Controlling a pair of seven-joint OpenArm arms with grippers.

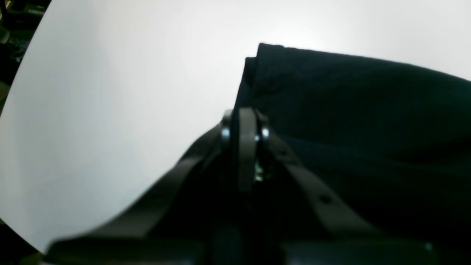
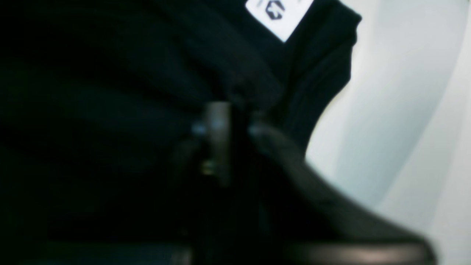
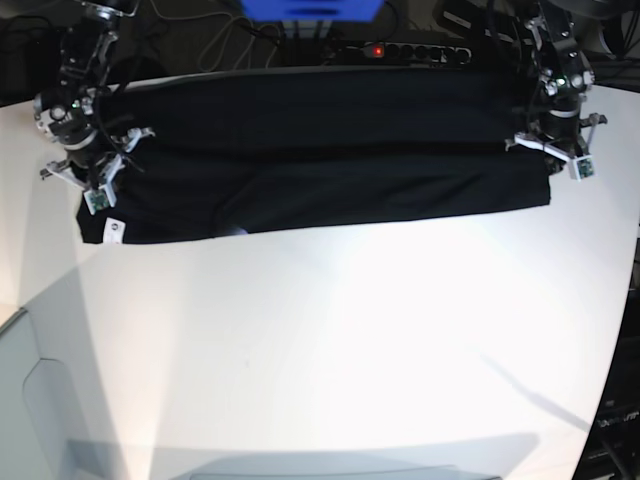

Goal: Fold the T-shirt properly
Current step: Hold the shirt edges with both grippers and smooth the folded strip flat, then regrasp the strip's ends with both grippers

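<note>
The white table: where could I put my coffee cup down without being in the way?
The white table is bare across its whole near half, from the black cloth T-shirt's front edge to the near rim. The far strip is crowded: the shirt spans it, with the left gripper and right gripper at its ends.

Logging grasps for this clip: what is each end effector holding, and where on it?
Left end effector is shut on the T-shirt at one end's edge, right end effector still closing on it at the opposite end, near the white label.

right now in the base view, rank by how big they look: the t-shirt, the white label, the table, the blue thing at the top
1. table
2. T-shirt
3. blue thing, cut off by the frame's edge
4. white label
</note>
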